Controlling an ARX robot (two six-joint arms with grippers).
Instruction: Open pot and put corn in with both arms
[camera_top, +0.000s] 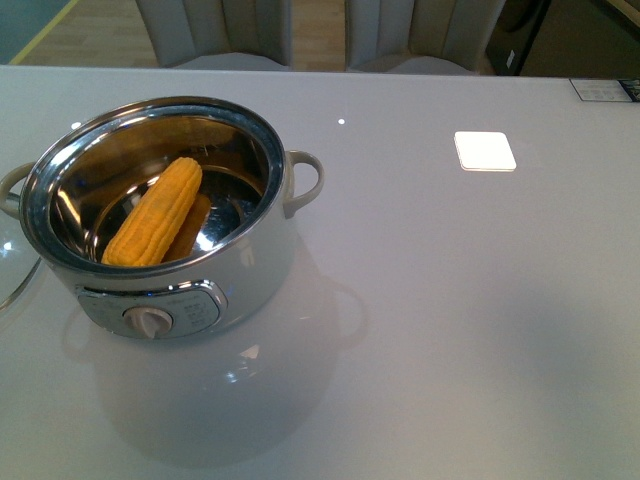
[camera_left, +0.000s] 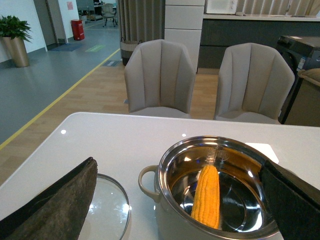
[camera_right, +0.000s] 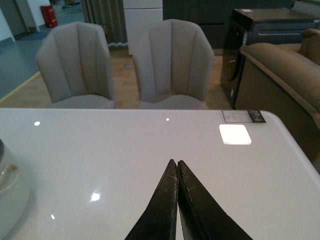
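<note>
We can read no text anywhere in these views. The pot (camera_top: 160, 215) has small dark markings on its front panel (camera_top: 150, 308) around the dial (camera_top: 150, 321), but they are too small and blurred for us to make out. A label card (camera_right: 243, 116) near the far table edge shows a pale half and a dark half, with print too fine to read. A pinkish notice (camera_left: 68, 5) on the distant wall in the left wrist view is likewise illegible.
</note>
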